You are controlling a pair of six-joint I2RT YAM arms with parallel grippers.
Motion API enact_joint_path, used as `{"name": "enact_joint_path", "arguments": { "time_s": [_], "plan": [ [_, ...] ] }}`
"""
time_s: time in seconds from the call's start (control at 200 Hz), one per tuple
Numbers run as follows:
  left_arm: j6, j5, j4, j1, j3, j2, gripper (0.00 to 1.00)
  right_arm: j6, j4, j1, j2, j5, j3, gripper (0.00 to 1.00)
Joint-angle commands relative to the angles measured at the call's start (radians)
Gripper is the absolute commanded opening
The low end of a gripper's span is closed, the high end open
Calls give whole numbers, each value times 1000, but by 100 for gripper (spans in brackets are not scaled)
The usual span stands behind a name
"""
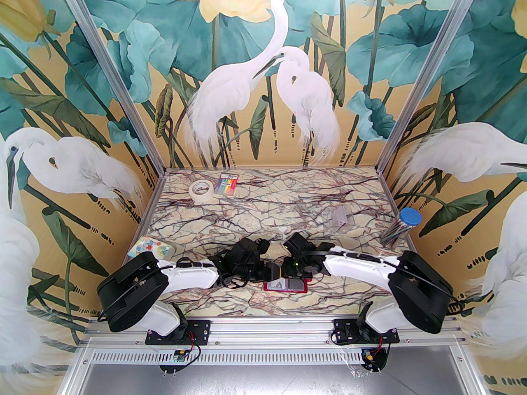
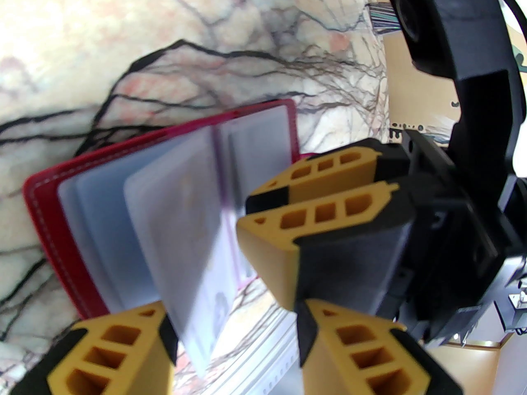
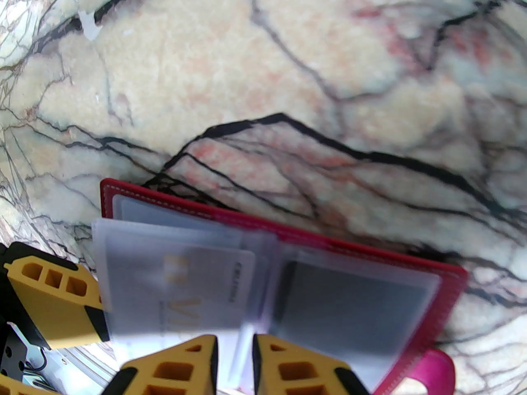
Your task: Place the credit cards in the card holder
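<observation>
The card holder [image 1: 288, 289] is a dark red wallet lying open on the marble table near the front edge, with clear sleeves fanned up [image 2: 45, 220] [image 3: 444, 298]. A pale grey credit card [image 3: 185, 286] with gold lettering sits in a raised sleeve. A dark card [image 3: 350, 303] lies in the right-hand sleeve. My left gripper [image 2: 234, 315] stands open astride that raised sleeve [image 2: 185, 261], which leans by its left finger. My right gripper [image 3: 234, 368] hovers over the wallet's near edge, its fingers [image 2: 288, 204] slightly parted, a thin sleeve edge in the gap. Both grippers meet above the wallet [image 1: 280, 269].
A clear plastic case [image 1: 337, 216] lies right of the table's centre. At the back left are a tape roll [image 1: 201, 189] and a rainbow-striped packet [image 1: 228, 183]. A blue-lidded tube [image 1: 405, 224] leans at the right edge, and a colourful box [image 1: 152, 247] sits at the left.
</observation>
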Motion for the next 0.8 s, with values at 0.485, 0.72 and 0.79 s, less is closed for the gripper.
{"name": "enact_joint_path", "arguments": {
  "time_s": [0.485, 0.72, 0.79],
  "plan": [
    [1, 30, 48, -70, 141, 115, 53, -3, -167, -157, -304, 71, -106, 23],
    [6, 40, 54, -81, 181, 170, 53, -28, -218, -229, -405, 55, -145, 24],
    [4, 47, 63, -83, 187, 185, 54, -31, -227, -236, -418, 55, -149, 24]
  ]
}}
